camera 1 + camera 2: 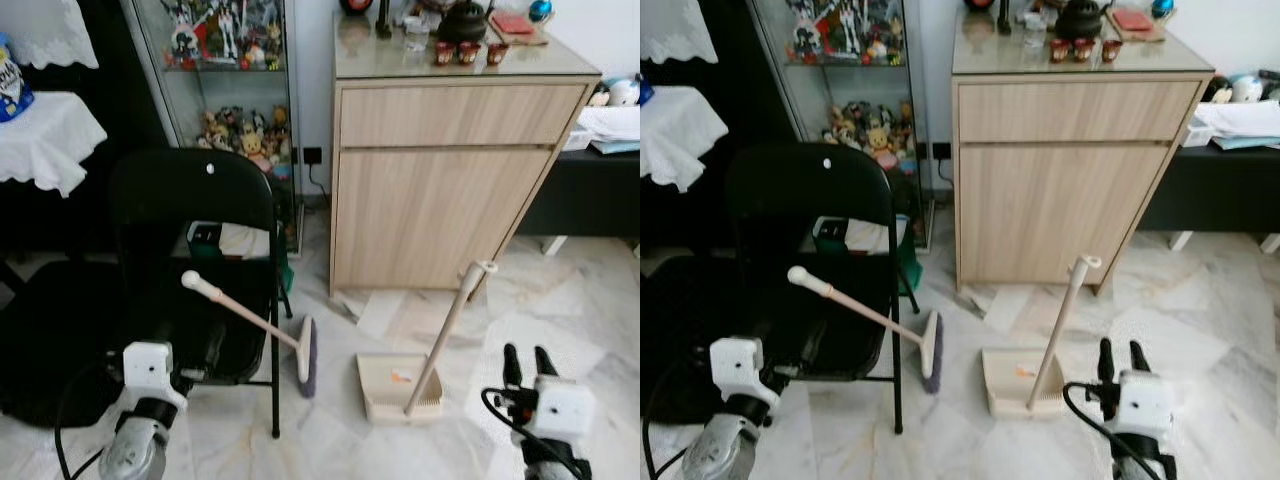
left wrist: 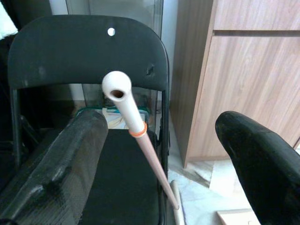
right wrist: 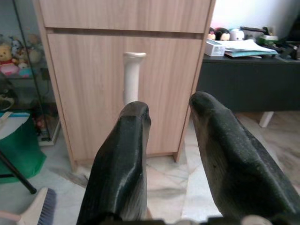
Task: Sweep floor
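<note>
Sweeping has not begun; this looks like the reach for the tools. The broom point(image 1: 262, 331) leans on the black chair point(image 1: 190, 260), head on the floor, its handle tip between the spread fingers of the left gripper point(image 2: 159, 159), not yet touched. The dustpan point(image 1: 398, 385) sits just right of it, handle upright. The right gripper point(image 3: 168, 154), parted and empty, faces that handle. Next: close on the broom handle and lift it clear of the chair. The cabinet point(image 1: 440, 190) stands close behind.

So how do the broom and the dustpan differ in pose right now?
The broom leans steeply, its shaft resting against the black folding chair, while the dustpan lies flat on the floor with its handle tilting toward the wooden cabinet. The broom sits before the left gripper, the dustpan nearer the right gripper. Both handles are pale cream.
</note>
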`<state>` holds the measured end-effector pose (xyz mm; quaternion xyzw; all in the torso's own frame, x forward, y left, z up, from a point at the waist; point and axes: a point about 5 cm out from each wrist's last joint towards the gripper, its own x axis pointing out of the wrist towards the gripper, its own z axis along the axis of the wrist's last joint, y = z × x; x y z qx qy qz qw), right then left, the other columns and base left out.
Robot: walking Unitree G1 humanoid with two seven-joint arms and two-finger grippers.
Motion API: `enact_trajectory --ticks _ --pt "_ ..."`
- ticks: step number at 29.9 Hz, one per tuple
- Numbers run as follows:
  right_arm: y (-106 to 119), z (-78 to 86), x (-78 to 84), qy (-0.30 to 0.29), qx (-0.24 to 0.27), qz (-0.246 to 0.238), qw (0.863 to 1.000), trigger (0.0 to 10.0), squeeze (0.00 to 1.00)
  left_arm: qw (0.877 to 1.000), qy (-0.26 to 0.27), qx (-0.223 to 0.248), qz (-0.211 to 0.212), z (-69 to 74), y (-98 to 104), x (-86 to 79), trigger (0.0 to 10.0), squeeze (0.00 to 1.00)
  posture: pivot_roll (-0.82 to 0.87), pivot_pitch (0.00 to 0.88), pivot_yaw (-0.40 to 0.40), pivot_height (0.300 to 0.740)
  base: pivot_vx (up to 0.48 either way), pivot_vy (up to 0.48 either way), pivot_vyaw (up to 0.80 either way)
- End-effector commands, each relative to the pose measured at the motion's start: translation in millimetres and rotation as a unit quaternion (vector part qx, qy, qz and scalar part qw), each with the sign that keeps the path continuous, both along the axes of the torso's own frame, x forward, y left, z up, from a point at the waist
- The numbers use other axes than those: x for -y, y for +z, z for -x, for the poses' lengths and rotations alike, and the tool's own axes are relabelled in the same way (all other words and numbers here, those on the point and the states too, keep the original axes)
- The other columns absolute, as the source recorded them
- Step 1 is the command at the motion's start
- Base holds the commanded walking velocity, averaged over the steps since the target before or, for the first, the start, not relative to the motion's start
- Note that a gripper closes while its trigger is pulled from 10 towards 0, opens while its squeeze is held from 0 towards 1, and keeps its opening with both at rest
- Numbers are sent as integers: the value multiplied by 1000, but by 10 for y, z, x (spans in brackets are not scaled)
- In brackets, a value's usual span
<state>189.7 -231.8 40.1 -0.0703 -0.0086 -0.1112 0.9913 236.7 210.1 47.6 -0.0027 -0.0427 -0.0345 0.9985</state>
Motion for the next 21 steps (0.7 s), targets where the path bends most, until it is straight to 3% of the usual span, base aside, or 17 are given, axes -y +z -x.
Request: enact_trajectory --ticks 1,14,21 --pt "-41 22 -38 -7 -8 -9 1000 10000 0 1000 0 -10 -1 13 -29 42 10000 0 -108 0 16 740 0 0 0" --pt "-44 39 -152 -3 -38 -28 999 10000 0 999 25 -36 13 -3 -37 53 10000 0 -104 0 18 740 0 0 0" --pt "-23 31 -165 -4 -39 -32 999 10000 0 999 18 -42 17 -24 -26 106 10000 0 -110 0 23 740 0 367 0"
